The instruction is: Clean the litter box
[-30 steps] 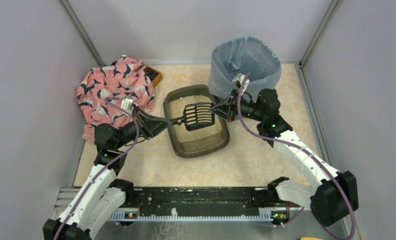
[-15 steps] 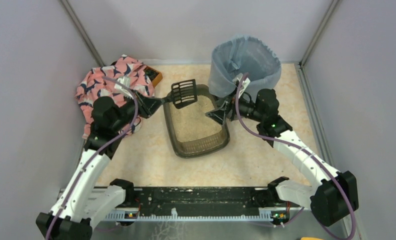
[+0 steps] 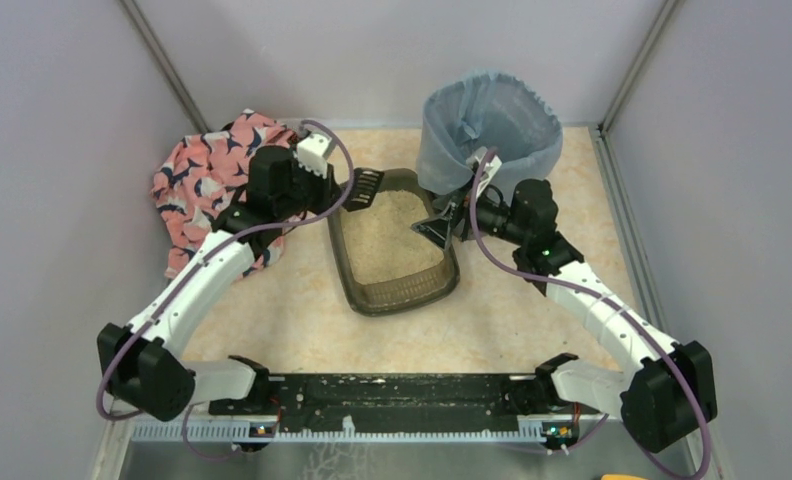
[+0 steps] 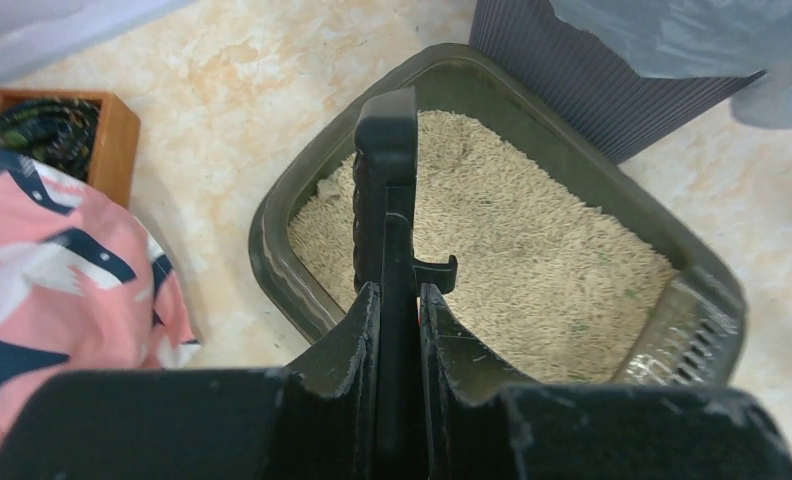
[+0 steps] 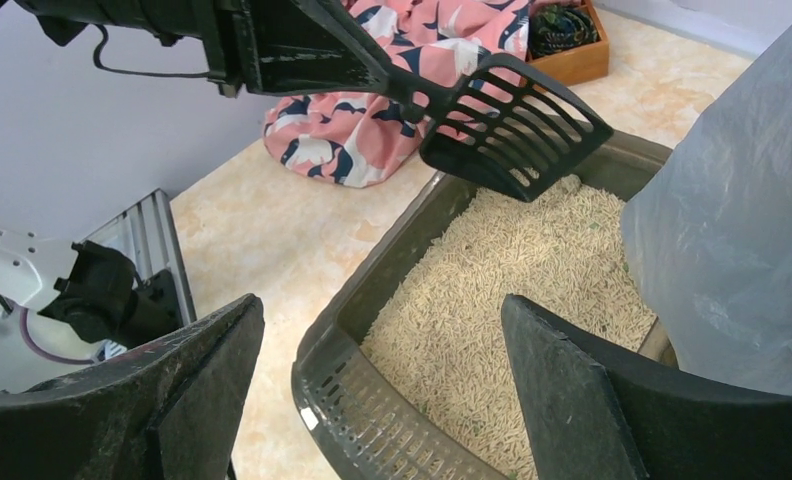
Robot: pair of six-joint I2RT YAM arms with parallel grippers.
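The litter box (image 3: 397, 298) is a dark tray of beige granules in the middle of the floor, also seen in the wrist views (image 4: 272, 250) (image 5: 372, 420). My left gripper (image 3: 334, 192) (image 4: 400, 292) is shut on the handle of the black slotted scoop (image 3: 364, 190) (image 4: 387, 170) (image 5: 517, 125). It holds the scoop turned on edge just above the tray's far left corner. My right gripper (image 3: 434, 228) (image 5: 380, 305) stands wide open over the tray's right wall with nothing between its fingers.
A round bin with a blue-grey bag liner (image 3: 490, 130) (image 5: 732, 250) stands right behind the tray, touching its far right corner. A pink patterned cloth (image 3: 207, 180) (image 4: 42, 260) lies at the left, beside a small wooden box (image 4: 67, 125) (image 5: 567, 40). Walls close in three sides.
The left arm has swung the scoop from the tray's middle to its far left corner and turned it on edge. The right gripper has opened and drawn back slightly.
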